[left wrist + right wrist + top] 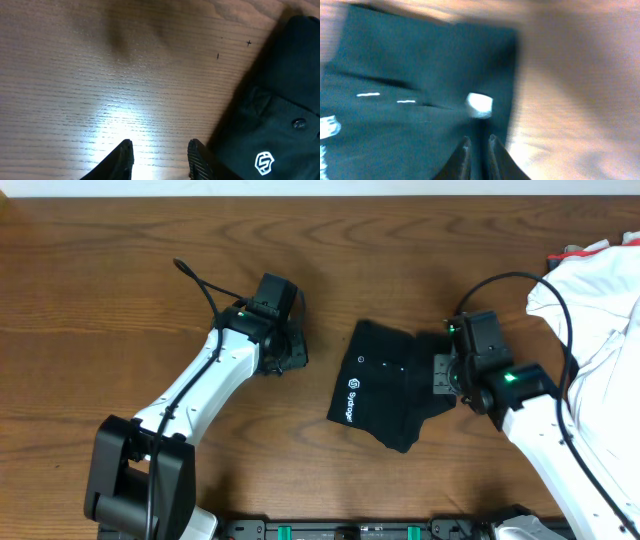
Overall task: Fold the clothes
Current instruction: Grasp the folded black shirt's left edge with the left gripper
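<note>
Fabric of the black shirt (385,385) is laid in a compact folded bundle near the middle of the table (100,270). Its white logo (352,386) is turned upward near the bundle's left edge, and a small button (299,123) is seen close to it.

The right gripper (443,375) is placed at the bundle's right edge, over the cloth. In the right wrist view, which is blurred, its fingers (464,157) are seen close together above the shirt, with only a thin slit between them. Whether cloth is caught in that slit cannot be told. A small white patch (479,105) is shown on the fabric just ahead of the fingertips.

The left gripper (290,358) is held to the left of the shirt, apart from it, over bare wood. Its fingers (124,159) are spread, and only tabletop is seen between them. In the left wrist view the shirt's edge is found just beside one finger.

A heap of white cloth (600,290) is piled at the table's right side, apart from the shirt.
</note>
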